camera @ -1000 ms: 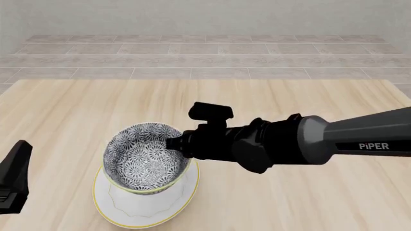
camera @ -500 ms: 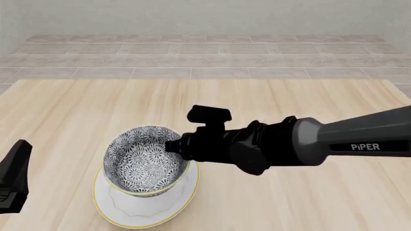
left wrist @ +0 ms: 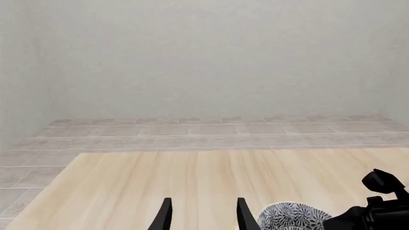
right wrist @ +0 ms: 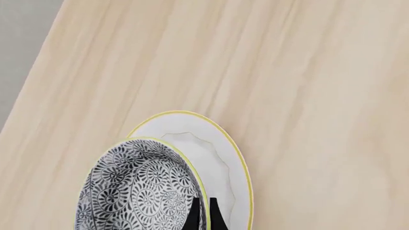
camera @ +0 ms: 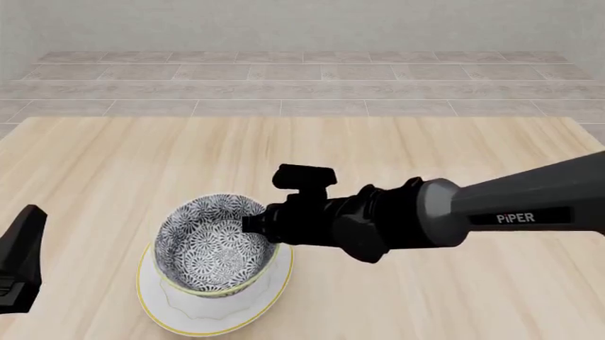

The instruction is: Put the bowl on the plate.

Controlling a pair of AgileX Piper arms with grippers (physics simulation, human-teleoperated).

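The bowl (camera: 212,244), black-and-white floral inside with a pale green rim, sits low over the white, yellow-rimmed plate (camera: 194,324) at the table's front left. I cannot tell if its base touches the plate. My right gripper (camera: 253,223) is shut on the bowl's right rim. In the right wrist view its gripper (right wrist: 203,216) pinches the bowl (right wrist: 137,187) rim, one finger inside and one outside, above the plate (right wrist: 221,153). My left gripper (left wrist: 203,218) is open and holds nothing. It sits at the left edge (camera: 19,262), apart from the bowl (left wrist: 290,215).
The light wooden table (camera: 426,156) stretches back to a tiled floor strip and a grey wall. The right arm (camera: 511,209) crosses the table from the right edge at bowl height.
The right gripper has lowered the bowl toward the plate and the arm has dropped slightly with it. The left arm has not moved.
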